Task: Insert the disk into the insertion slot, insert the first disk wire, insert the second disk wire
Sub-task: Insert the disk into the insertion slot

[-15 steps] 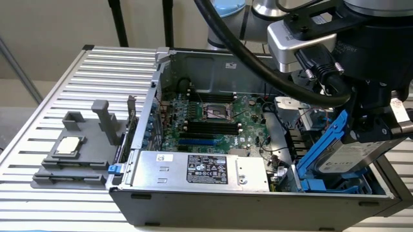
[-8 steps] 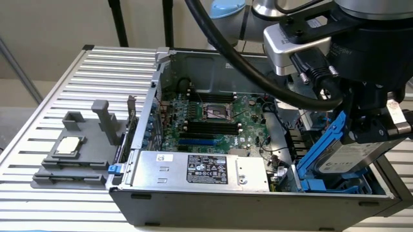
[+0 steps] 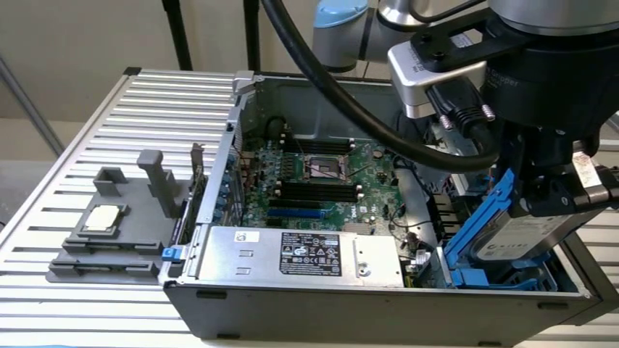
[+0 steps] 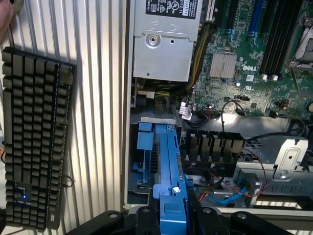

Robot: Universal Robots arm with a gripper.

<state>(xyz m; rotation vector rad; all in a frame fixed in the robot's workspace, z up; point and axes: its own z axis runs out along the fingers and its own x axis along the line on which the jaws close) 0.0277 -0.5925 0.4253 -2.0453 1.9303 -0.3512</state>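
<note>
The disk (image 3: 527,243), silver-grey with a white label and clipped in a bright blue frame (image 3: 482,217), hangs tilted on edge over the front corner of the open computer case at the exterior view's right. My gripper (image 3: 553,206) is shut on its upper part. Its lower end reaches into the insertion slot (image 3: 503,279), a grey cage with blue rails. In the wrist view the disk's blue frame edge (image 4: 171,161) runs straight out from between my gripper's black fingers (image 4: 145,219), with the slot's blue tabs (image 4: 145,141) just beside it. The disk wires cannot be told apart among the cables.
A silver power supply with a black label (image 3: 300,254) lies along the case's front wall beside the slot. The motherboard (image 3: 320,174) fills the case floor. Red and blue cables (image 4: 230,196) lie near the cage. A grey fixture (image 3: 106,232) and a keyboard (image 4: 34,137) sit on the slatted table.
</note>
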